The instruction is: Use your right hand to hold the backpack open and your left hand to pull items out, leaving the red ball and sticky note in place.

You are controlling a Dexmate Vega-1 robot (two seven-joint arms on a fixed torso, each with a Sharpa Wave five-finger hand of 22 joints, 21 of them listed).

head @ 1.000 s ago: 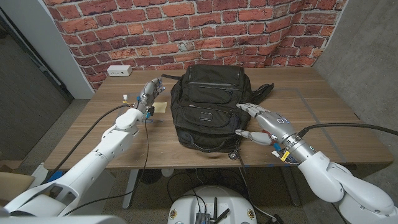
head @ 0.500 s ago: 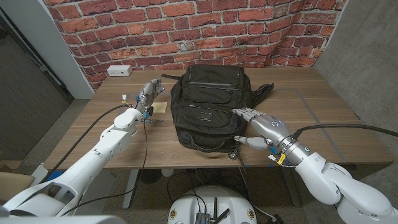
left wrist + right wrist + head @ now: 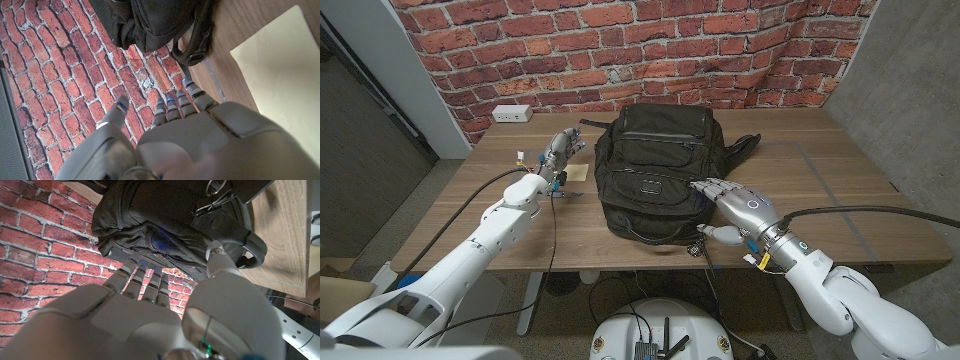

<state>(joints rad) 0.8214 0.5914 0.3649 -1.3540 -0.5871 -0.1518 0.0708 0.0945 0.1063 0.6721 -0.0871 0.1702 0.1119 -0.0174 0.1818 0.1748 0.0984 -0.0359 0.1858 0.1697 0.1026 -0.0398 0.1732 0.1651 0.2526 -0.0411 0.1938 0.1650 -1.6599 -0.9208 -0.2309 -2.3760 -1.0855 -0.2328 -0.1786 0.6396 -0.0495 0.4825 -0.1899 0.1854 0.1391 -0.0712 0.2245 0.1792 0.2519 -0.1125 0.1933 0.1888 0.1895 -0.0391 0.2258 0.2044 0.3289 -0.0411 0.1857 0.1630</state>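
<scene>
1. Head view: backpack (image 3: 652, 172) lies mid-table, long axis running near to far. Right hand (image 3: 732, 207), fingers spread and empty, sits at its near-right side, closer than left hand (image 3: 558, 152), which is off to the far left.
2. Left wrist view: left hand (image 3: 165, 135), fingers apart, holds nothing; sticky note (image 3: 280, 65) on the table beside it.
3. Right wrist view: right hand (image 3: 150, 315) open, backpack (image 3: 170, 220) just beyond its fingertips.

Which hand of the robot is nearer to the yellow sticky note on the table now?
Left. The left hand hovers right beside the sticky note, just off the backpack's left side. The right hand is across the backpack, at its right front edge, far from the note.
</scene>
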